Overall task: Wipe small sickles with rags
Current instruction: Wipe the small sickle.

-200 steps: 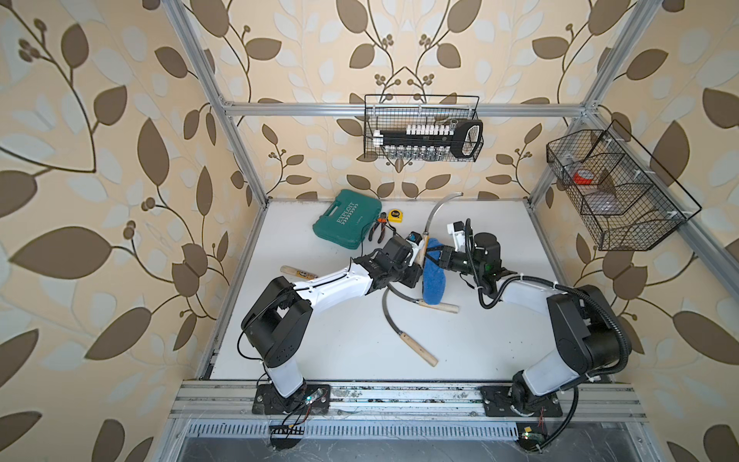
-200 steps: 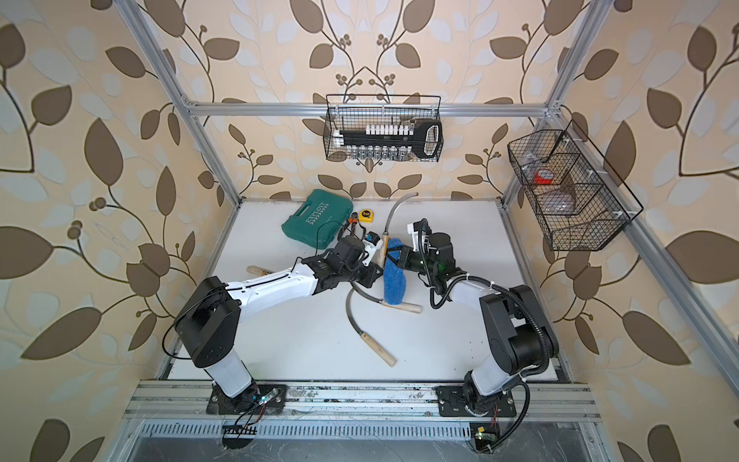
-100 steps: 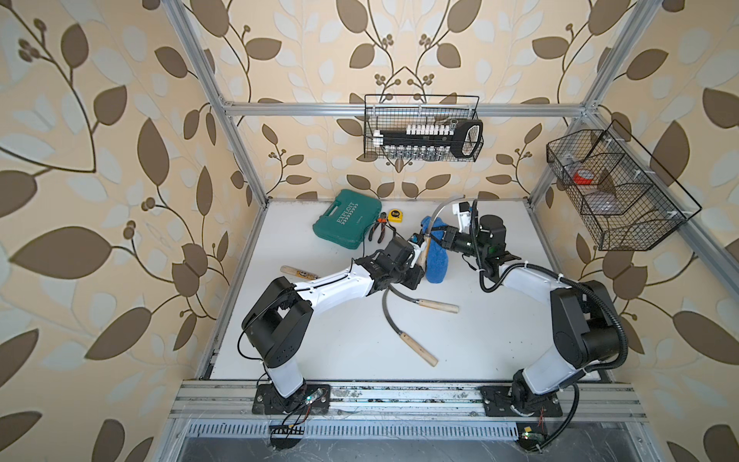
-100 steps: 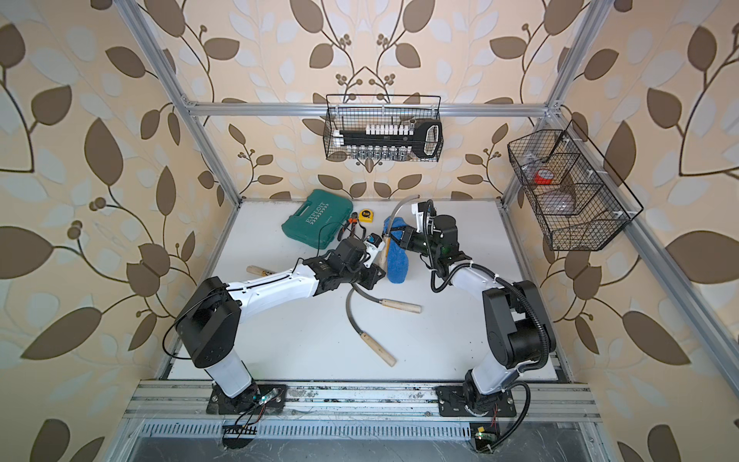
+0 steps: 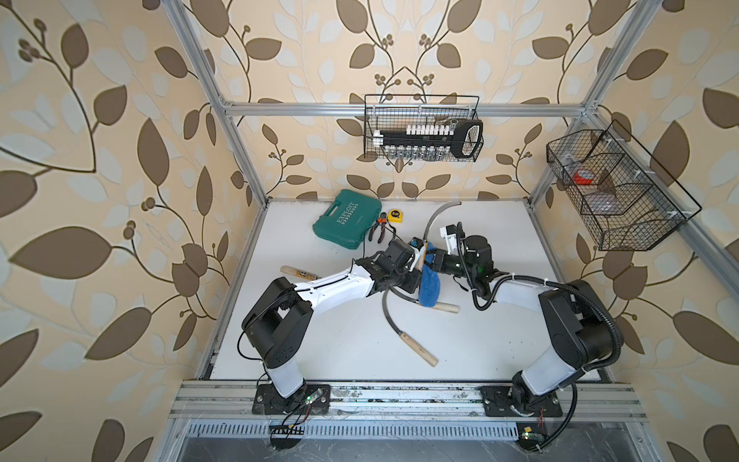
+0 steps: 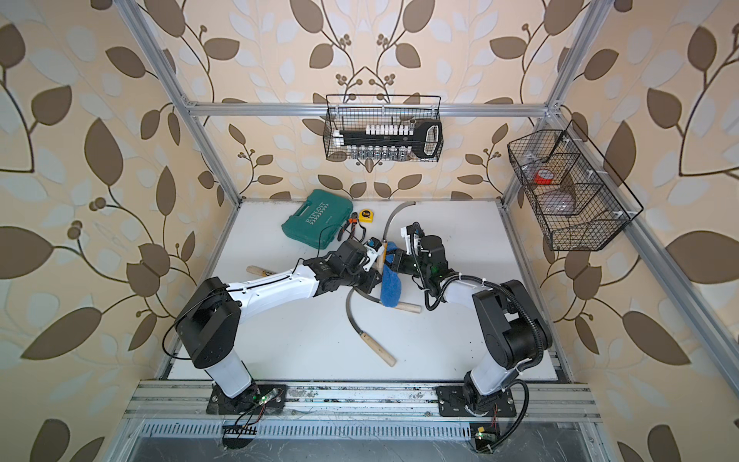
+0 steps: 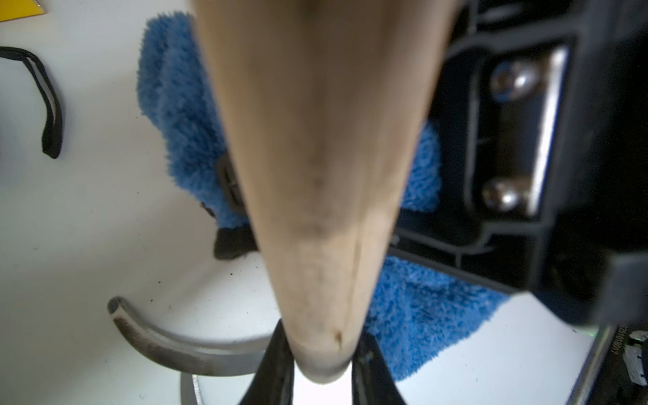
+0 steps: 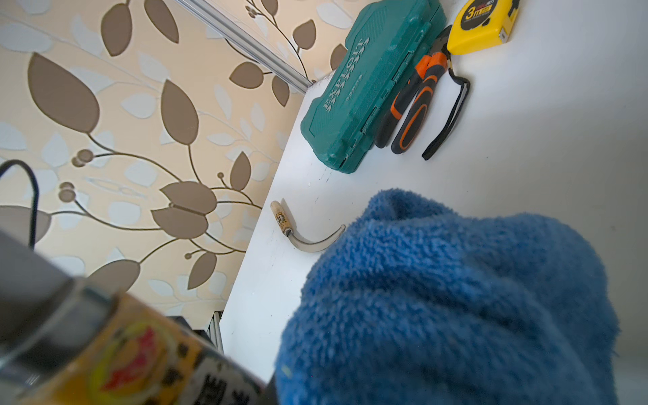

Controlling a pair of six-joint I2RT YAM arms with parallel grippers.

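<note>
My left gripper (image 5: 418, 260) is shut on the pale wooden handle (image 7: 315, 175) of a small sickle; its black fingers (image 7: 277, 368) clamp the handle's end. The grey blade (image 5: 434, 218) arcs toward the back wall in both top views (image 6: 394, 218). My right gripper (image 5: 435, 262) is shut on the blue fluffy rag (image 5: 430, 286), which hangs beside that handle and fills the right wrist view (image 8: 456, 298). Two sickles (image 5: 420, 350) (image 5: 446, 307) lie mid-table, one partly under the rag. Another sickle (image 8: 280, 219) lies by the left edge.
A teal tool case (image 5: 347, 220), orange-and-black pliers (image 5: 379, 231) and a yellow tape measure (image 5: 395, 216) sit at the back left. Wire baskets hang on the back wall (image 5: 424, 132) and the right wall (image 5: 616, 192).
The right gripper carried the rag up along the held sickle toward the back, then came back down beside the handle. The left gripper has kept its grip and barely moved.
</note>
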